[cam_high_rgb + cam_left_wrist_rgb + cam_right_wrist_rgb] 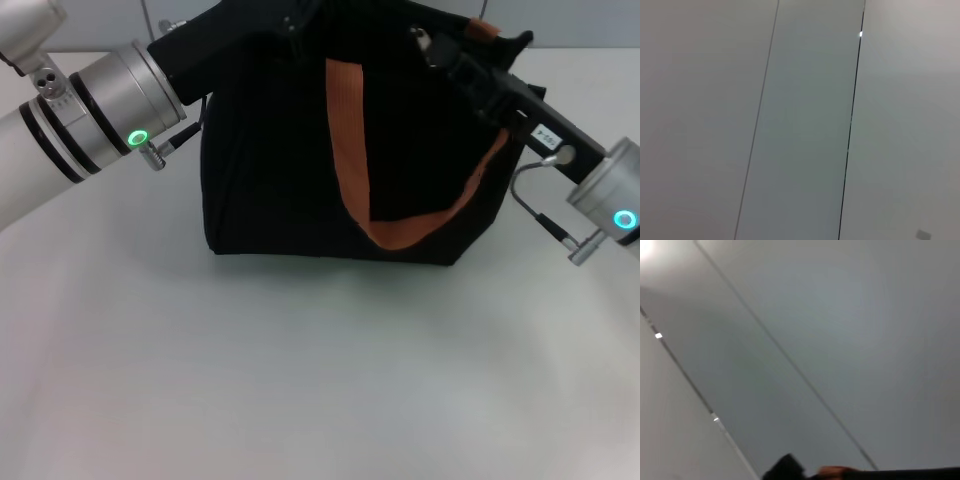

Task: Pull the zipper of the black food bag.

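Note:
The black food bag (270, 170) stands upright at the far middle of the table, with one orange-brown strap handle (345, 140) hanging down its front. My left gripper (285, 30) reaches in from the left and rests at the bag's top left edge. My right gripper (445, 50) reaches in from the right and sits at the bag's top right, beside the second orange strap (483, 28). The zipper does not show plainly in any view. The right wrist view catches only a sliver of the bag (785, 469) and strap (832, 471). The left wrist view shows none of it.
The bag stands on a pale grey table (300, 370). Both wrist views mostly face pale wall panels (805, 125) with thin seams. A cable loop (535, 210) hangs off my right wrist next to the bag's right side.

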Motion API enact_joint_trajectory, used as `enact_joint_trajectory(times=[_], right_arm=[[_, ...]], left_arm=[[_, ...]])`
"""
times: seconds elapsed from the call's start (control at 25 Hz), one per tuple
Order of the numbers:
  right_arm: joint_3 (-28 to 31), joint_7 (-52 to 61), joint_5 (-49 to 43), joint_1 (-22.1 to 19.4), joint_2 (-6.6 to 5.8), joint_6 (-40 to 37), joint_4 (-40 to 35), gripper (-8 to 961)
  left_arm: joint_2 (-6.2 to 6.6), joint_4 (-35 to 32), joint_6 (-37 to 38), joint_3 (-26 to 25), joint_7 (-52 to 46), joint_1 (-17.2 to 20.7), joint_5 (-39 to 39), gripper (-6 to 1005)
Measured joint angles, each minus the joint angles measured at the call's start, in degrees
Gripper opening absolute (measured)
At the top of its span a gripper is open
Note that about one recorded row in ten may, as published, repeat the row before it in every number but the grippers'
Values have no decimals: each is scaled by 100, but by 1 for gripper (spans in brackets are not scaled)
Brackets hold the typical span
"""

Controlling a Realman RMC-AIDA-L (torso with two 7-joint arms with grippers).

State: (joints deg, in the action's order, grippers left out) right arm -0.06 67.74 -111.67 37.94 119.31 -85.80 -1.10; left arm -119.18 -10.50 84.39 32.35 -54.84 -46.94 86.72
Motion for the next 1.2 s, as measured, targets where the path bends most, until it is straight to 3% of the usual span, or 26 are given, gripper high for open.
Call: enact_joint_trajectory(times=[0.48,0.72,1.2], right_arm=[[438,185,0,-496,-11,-39,-286,-4],[603,-399,0,-726,-1,-349,-302,-5],[926,-1238,5,-1276,22,-756,22,255]], left_arm=[[0,-14,6,-2,0,10,-28,21],[0,-14,-25,-1,0,26,-36,21],[0,99,-404,5,233,179,-56,21]])
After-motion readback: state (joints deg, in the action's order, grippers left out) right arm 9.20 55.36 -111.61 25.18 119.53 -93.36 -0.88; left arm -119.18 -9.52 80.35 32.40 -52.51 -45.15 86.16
